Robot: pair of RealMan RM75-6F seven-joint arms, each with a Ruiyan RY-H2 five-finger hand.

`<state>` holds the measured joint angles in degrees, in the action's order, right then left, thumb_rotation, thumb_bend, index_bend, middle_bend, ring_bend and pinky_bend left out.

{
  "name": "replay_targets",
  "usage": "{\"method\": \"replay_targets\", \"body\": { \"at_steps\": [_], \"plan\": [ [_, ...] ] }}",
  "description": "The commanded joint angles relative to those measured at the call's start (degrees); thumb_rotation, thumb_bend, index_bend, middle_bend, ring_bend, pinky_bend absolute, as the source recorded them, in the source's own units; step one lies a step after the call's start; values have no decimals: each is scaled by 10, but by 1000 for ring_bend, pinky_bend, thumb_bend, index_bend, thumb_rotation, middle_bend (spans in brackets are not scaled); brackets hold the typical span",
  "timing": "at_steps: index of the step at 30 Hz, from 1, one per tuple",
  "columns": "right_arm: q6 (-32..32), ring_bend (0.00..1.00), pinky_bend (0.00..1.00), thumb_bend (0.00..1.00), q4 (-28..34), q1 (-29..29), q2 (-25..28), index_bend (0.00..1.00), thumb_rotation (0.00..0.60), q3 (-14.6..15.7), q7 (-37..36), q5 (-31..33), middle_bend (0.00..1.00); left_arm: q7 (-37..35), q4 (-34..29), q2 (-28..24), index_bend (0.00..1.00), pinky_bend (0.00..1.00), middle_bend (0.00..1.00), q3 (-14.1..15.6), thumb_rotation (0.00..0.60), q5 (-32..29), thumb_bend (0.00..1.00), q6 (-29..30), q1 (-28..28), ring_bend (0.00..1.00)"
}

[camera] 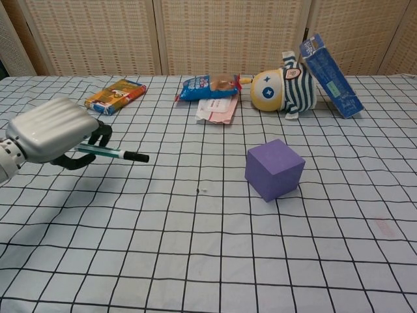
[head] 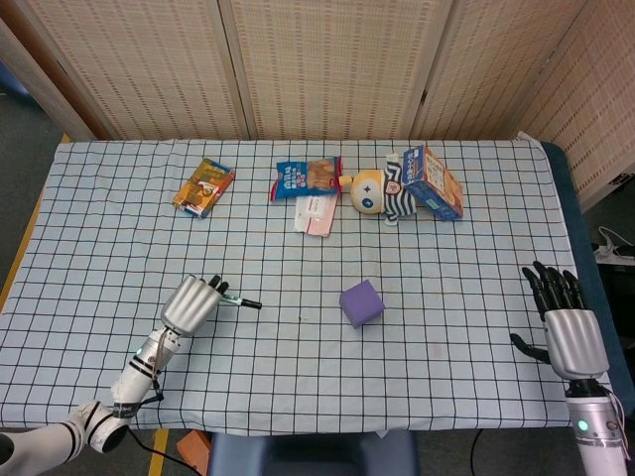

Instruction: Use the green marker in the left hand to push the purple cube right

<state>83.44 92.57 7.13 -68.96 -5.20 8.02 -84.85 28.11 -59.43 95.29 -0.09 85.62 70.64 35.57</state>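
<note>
The purple cube (head: 361, 302) (camera: 275, 169) sits alone near the middle of the checkered cloth. My left hand (head: 191, 301) (camera: 53, 135) grips the green marker (head: 238, 300) (camera: 111, 154), whose black tip points right toward the cube. The tip is well to the left of the cube, with a wide gap between them. My right hand (head: 564, 328) is at the table's right edge, fingers spread, holding nothing; the chest view does not show it.
Along the back of the table lie an orange snack box (head: 203, 186), a blue snack bag (head: 307, 178), a pink-white packet (head: 315, 213), a striped plush toy (head: 384, 192) and a blue carton (head: 435, 182).
</note>
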Motion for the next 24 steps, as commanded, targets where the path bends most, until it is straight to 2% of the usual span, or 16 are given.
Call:
{"method": "replay_targets", "body": {
  "at_steps": [1,6,13,19,21,24],
  "plan": [
    [-4,0,0,51,-2,4,-5,0,600,0,6,2,0,-63,79,15,731,959,741,8,600,-31,573,-24,-38,828],
    [-8,0,0,52,-5,6,-10,0,600,1,8,2,0,-71,115,31,615,959,685,8,600,-29,537,-34,-42,828],
    [-6,0,0,51,-6,6,-12,0,600,0,9,4,0,-70,122,29,428,950,563,7,600,-31,495,-52,-48,821],
    [-2,0,0,52,-5,5,-12,0,600,0,10,4,0,-57,61,3,172,904,326,-6,600,-38,425,-38,-58,736],
    [-1,0,0,51,-5,4,-11,0,600,0,10,4,0,-51,22,-15,130,885,268,-8,600,-40,412,-31,-63,707],
    [0,0,0,52,-4,4,-12,0,600,0,11,3,0,-31,-40,-46,113,863,232,-10,600,-40,402,-15,-72,682]
  ]
}}
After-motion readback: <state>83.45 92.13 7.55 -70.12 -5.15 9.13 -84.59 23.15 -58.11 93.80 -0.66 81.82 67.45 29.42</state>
